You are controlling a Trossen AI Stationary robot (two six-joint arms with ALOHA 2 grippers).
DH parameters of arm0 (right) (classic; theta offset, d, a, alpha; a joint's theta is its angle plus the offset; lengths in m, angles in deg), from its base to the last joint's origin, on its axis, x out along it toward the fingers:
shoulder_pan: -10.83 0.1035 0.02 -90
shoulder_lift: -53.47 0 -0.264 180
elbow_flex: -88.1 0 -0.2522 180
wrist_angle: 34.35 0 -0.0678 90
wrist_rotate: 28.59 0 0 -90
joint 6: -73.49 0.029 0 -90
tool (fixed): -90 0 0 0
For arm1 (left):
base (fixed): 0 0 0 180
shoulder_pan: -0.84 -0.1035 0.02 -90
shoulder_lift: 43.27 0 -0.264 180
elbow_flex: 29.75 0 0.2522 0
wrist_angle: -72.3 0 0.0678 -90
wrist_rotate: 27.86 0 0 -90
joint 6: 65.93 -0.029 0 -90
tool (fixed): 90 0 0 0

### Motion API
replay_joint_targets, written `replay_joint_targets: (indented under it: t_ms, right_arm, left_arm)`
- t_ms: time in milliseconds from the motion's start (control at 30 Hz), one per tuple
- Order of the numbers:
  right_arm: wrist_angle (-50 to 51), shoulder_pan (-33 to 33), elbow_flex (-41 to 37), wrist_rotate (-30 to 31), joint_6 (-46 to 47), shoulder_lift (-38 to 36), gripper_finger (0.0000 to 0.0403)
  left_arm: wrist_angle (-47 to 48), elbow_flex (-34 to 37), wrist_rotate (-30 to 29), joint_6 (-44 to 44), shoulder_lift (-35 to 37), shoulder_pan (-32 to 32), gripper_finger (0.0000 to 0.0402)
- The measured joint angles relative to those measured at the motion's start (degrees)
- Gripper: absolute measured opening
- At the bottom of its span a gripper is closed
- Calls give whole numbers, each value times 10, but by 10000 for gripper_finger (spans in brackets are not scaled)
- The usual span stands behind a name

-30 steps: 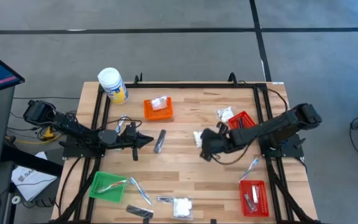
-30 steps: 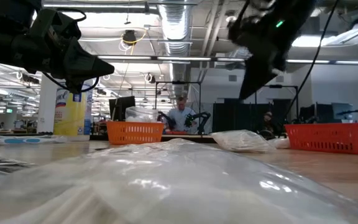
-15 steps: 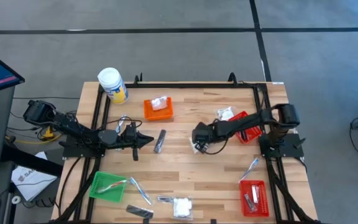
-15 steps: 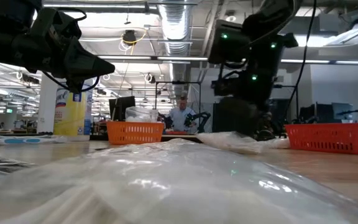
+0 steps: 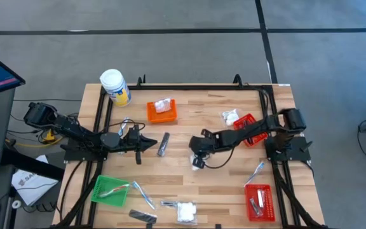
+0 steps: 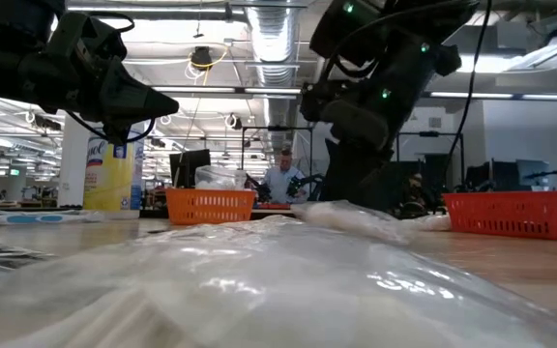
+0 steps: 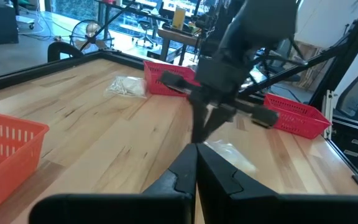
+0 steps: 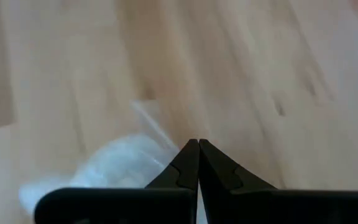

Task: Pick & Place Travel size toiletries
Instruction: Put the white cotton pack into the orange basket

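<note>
From above, an orange basket (image 5: pixel 161 111) is seen holding a white packet (image 5: pixel 162 105), beyond the left gripper (image 5: pixel 152 144), jaws together. The right wrist view shows a clear-wrapped packet (image 8: pixel 114 163) just beside the right gripper (image 8: pixel 198 144), jaws together, empty.

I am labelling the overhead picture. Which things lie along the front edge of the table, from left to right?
Green basket → thin clear-wrapped stick → white lumpy packet → red basket.
</note>
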State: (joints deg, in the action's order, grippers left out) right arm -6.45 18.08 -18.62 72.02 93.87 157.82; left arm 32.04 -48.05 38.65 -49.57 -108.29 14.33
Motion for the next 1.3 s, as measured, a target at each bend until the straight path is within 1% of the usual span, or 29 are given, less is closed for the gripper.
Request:
replay_joint_targets:
  t_ms: [100, 167, 267, 433, 600, 733, 867, 967, 1100, 1300]
  right_arm:
    - [-10, 9, 2, 0, 0, -6, 0]
    - [0, 14, -1, 1, 0, -14, 0]
    - [-6, 23, 1, 14, 0, -34, 0]
    - [30, 45, 0, 22, 0, -81, 0]
    - [86, 82, 1, 10, 24, -111, 0]
    - [133, 106, 1, 7, 68, -98, 0]
    - [175, 126, 0, -2, 95, -61, 0]
    - [178, 136, 0, -16, 97, -42, 0]
    - [182, 133, 0, -24, 97, -18, 0]
    - [180, 108, 1, -32, 96, 5, 0]
  left_arm:
    - [0, 0, 0, 2, 0, 0, 2]
    - [0, 0, 0, 2, 0, 0, 2]
    - [0, 0, 0, 2, 0, 0, 2]
    - [0, 0, 10, 4, 0, 0, 2]
    - [0, 0, 10, 4, 0, 0, 2]
    - [0, 0, 14, 5, 0, 0, 2]
    - [0, 0, 21, 8, 0, 0, 2]
    - [0, 0, 24, 9, 0, 0, 2]
    - [-1, 0, 24, 11, 0, 0, 2]
    - [-1, 0, 24, 11, 0, 0, 2]
